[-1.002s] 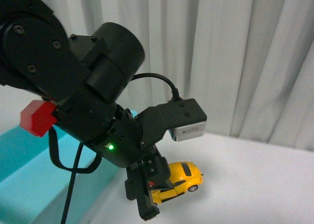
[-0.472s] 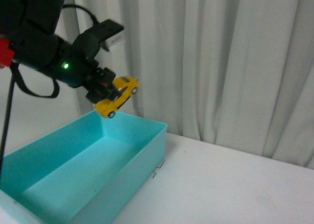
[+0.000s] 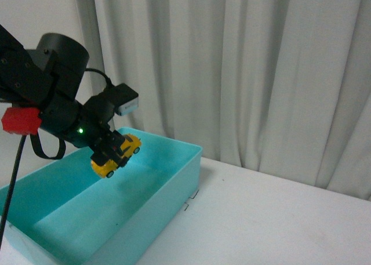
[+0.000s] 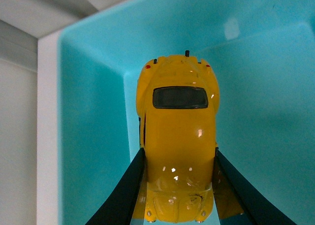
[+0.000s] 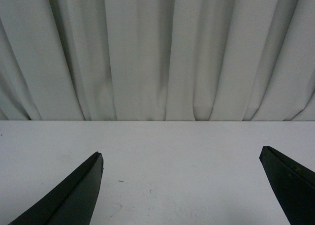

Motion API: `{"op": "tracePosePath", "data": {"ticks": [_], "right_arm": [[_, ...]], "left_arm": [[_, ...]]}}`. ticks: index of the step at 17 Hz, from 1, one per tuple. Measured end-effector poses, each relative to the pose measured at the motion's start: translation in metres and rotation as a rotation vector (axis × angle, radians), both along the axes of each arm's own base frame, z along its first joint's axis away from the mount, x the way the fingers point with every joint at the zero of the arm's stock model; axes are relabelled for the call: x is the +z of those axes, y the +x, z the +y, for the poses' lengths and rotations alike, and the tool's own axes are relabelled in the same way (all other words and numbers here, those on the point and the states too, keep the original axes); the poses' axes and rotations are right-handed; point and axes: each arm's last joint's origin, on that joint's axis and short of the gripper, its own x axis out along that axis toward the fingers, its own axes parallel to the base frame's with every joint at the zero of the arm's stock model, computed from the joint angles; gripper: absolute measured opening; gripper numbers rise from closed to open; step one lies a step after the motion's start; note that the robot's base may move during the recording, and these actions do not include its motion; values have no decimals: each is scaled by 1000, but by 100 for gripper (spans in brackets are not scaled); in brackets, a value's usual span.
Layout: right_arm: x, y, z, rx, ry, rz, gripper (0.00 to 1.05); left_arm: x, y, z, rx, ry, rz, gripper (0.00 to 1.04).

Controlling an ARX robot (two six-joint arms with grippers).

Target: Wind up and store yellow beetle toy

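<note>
My left gripper (image 3: 109,155) is shut on the yellow beetle toy (image 3: 117,154), a small rounded yellow car with dark windows. It holds the car tilted in the air over the far part of a turquoise bin (image 3: 184,170). In the left wrist view the yellow beetle toy (image 4: 178,136) sits between my two black fingers (image 4: 123,190), with the left gripper (image 4: 178,158) above the bin's inner corner (image 4: 93,112). My right gripper (image 5: 181,158) is open and empty above the white table (image 5: 177,151); it does not show in the front view.
The bin stands at the left on a white table (image 3: 278,218). Grey-white curtains (image 3: 243,73) hang close behind the table. A red block (image 3: 20,120) is fixed on my left arm, with a black cable hanging below it.
My left arm has carried the car from low over the table up and left, then down over the far part of the bin. The view has shifted with it.
</note>
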Motion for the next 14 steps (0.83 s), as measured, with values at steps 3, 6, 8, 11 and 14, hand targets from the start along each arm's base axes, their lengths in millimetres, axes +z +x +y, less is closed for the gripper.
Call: {"op": "tracePosePath", "data": {"ticks": [3, 6, 8, 11, 14], "right_arm": [[0, 0, 0, 0, 0, 0, 98], [0, 0, 0, 0, 0, 0, 98], [0, 0, 0, 0, 0, 0, 98], [0, 0, 0, 0, 0, 0, 98], [0, 0, 0, 0, 0, 0, 98]], "left_arm": [[-33, 5, 4, 25, 12, 75, 32], [-54, 5, 6, 46, 16, 143, 51], [-50, 3, 3, 21, -9, 151, 74], [-18, -4, -3, -62, 16, 77, 100], [43, -26, -16, -179, 2, -118, 98]]}}
